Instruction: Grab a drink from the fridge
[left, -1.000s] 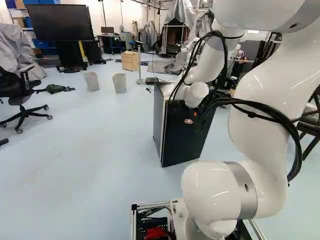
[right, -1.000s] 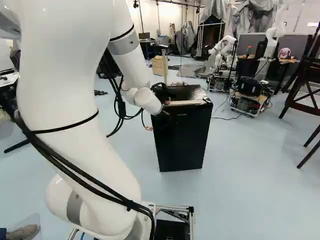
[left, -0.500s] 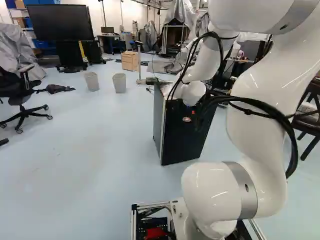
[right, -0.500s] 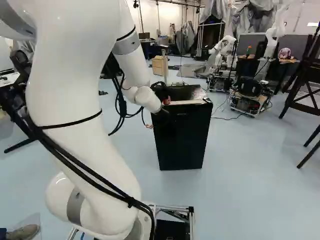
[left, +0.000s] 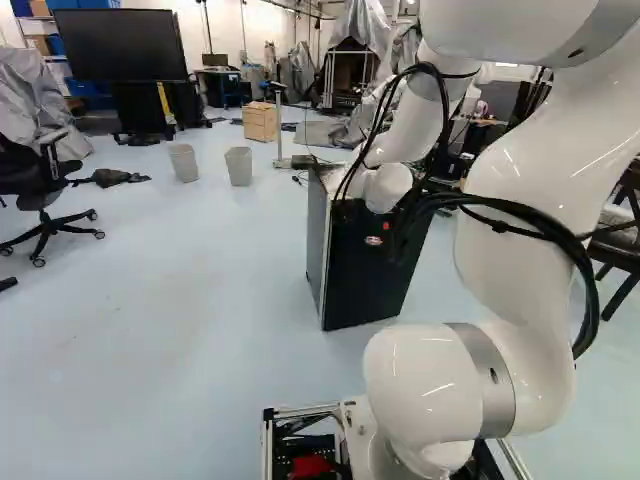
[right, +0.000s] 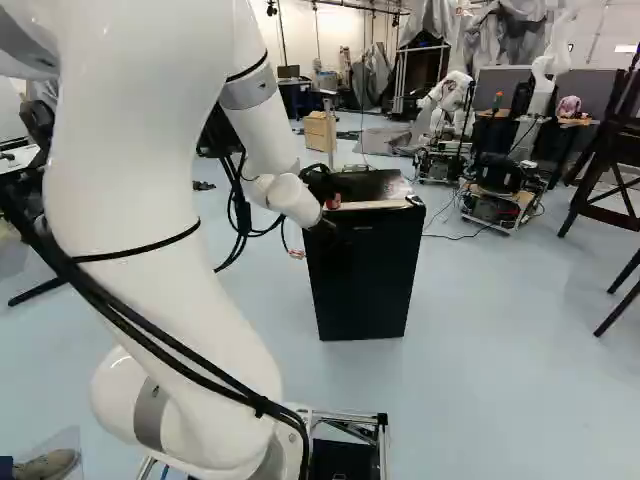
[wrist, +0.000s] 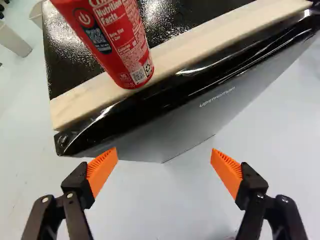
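In the right base view my gripper (right: 326, 236) is a dark shape before the black fridge (right: 366, 285), hard to make out against it. The wrist view shows the gripper (wrist: 164, 167) open, its orange pads wide apart with only floor between them, near the fridge's (wrist: 165, 131) front. A red can (wrist: 117, 45) stands partly on a pale wooden strip (wrist: 195, 47) along the fridge top's front edge, ahead of the fingers and outside them. The fridge's door looks closed, its inside hidden.
Two grey bins (left: 239, 166) and an office chair (left: 45, 190) stand left of the fridge. Beyond it are a wooden cabinet (left: 260, 121) and another robot (right: 447, 100) on a wheeled base. Dark wooden chairs (right: 612, 160) stand at the right.
My arm has shifted slightly, its wrist a little to the left in both base views. The base has not visibly moved.
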